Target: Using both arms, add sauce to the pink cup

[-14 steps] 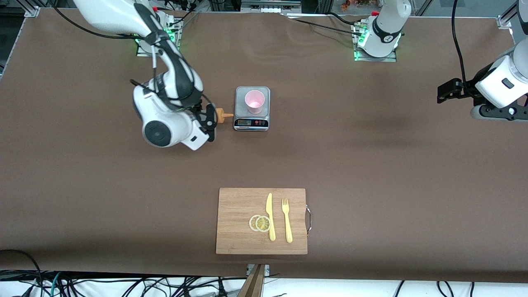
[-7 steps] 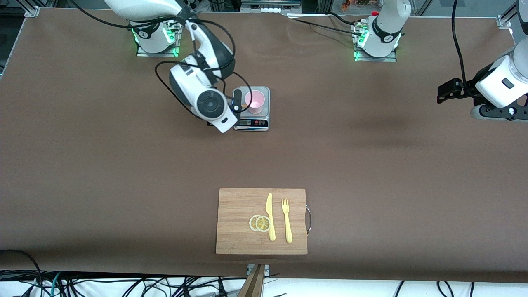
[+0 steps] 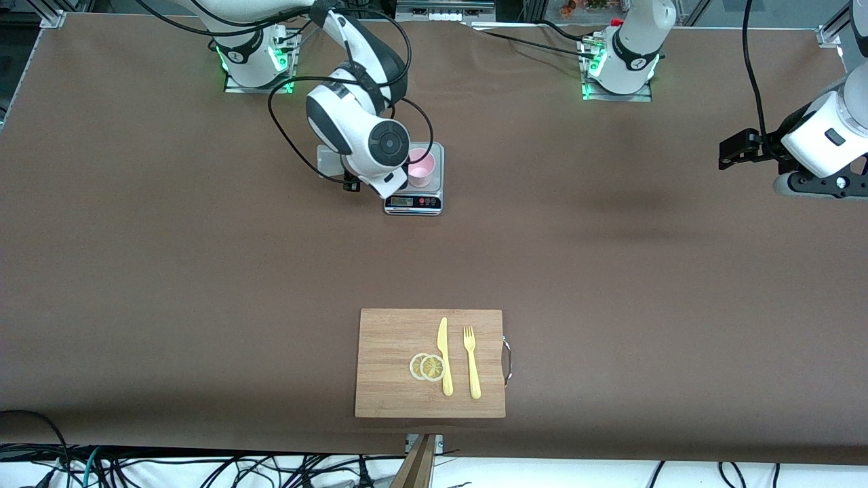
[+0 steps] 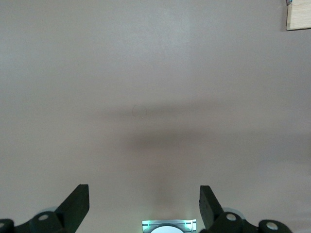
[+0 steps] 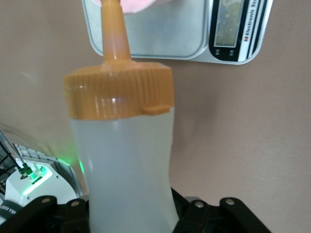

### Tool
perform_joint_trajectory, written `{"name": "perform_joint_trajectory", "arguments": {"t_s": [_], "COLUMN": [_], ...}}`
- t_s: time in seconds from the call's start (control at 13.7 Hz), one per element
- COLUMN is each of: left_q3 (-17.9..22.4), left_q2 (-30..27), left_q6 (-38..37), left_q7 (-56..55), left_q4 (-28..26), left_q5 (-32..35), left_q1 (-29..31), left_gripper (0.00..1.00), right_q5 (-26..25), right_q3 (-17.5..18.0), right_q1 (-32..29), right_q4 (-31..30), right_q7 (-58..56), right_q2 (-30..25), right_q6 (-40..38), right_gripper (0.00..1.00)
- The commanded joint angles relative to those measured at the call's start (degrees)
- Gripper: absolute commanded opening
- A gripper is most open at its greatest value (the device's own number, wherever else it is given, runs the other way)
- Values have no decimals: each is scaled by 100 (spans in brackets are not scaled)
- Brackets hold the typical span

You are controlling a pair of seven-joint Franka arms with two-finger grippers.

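The pink cup (image 3: 421,167) stands on a small silver scale (image 3: 414,200). My right gripper (image 5: 129,213) is shut on the sauce bottle (image 5: 124,165), whitish with an orange cap (image 5: 119,94). The bottle is tilted, and its nozzle (image 5: 113,34) reaches the cup's pink rim (image 5: 141,3) over the scale's plate (image 5: 175,34). In the front view the right arm's wrist (image 3: 369,142) covers part of the bottle and part of the scale. My left gripper (image 3: 736,150) waits open and empty above bare table at the left arm's end; its fingers (image 4: 77,199) stand wide apart.
A wooden cutting board (image 3: 430,362) with a yellow knife (image 3: 444,356), a yellow fork (image 3: 472,362) and two lemon slices (image 3: 427,367) lies much nearer the front camera than the scale. Its corner shows in the left wrist view (image 4: 299,17).
My right arm has swung the bottle from beside the scale, at the right arm's end, to over the scale by the cup. The left arm has not moved.
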Motion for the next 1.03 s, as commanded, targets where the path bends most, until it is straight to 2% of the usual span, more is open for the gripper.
{"name": "perform_joint_trajectory", "arguments": {"t_s": [0.0,0.15,0.51,0.73,0.95], "left_q3": [-38,-38,-38,-38,-38], "left_q2": [-14,-14,-14,-5,4], "left_q6": [-41,-41,-41,-41,-41], "left_q7": [140,140,140,140,140], "left_q4": [31,31,31,31,31], "left_q5": [44,44,44,44,44], "left_q1": [58,58,58,58,58], "left_gripper": [100,100,100,100,100], "right_q5": [-315,-464,-334,97,746], "right_q3": [108,143,117,108,90], "right_q1": [180,250,41,-197,-714], "right_q4": [64,178,213,196,4], "right_q7": [327,371,231,-137,-786], "right_q2": [-46,-11,68,59,7], "right_q6": [-214,-222,-153,233,874], "right_gripper": [7,6,6,6,6]}}
